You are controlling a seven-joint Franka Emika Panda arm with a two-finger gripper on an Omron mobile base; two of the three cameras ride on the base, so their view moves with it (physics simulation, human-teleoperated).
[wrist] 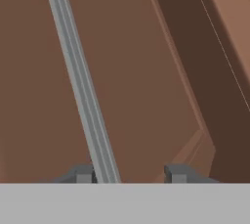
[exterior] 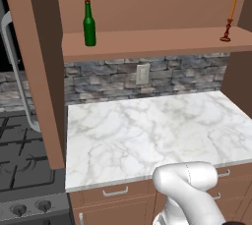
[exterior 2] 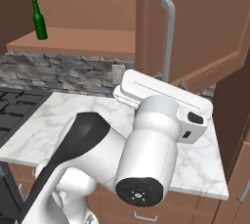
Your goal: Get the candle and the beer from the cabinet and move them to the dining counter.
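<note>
End effector: parted around the cabinet handle, unclamped.
Beer: unlabelled.
Candle: shelved.

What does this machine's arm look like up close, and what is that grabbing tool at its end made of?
The arm is glossy white, built of rounded tube-like segments, with a black cover on one link and a dark round cap at a joint. No loose cables show. The tool ends in two small, dark grey, blocky fingers.

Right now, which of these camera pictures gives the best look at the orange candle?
The left base view: the candle stands whole and upright on its dark holder at the right end of the open cabinet shelf. In the right base view an open cabinet door covers that end of the shelf. The hand view faces a door and its silver handle.
</note>
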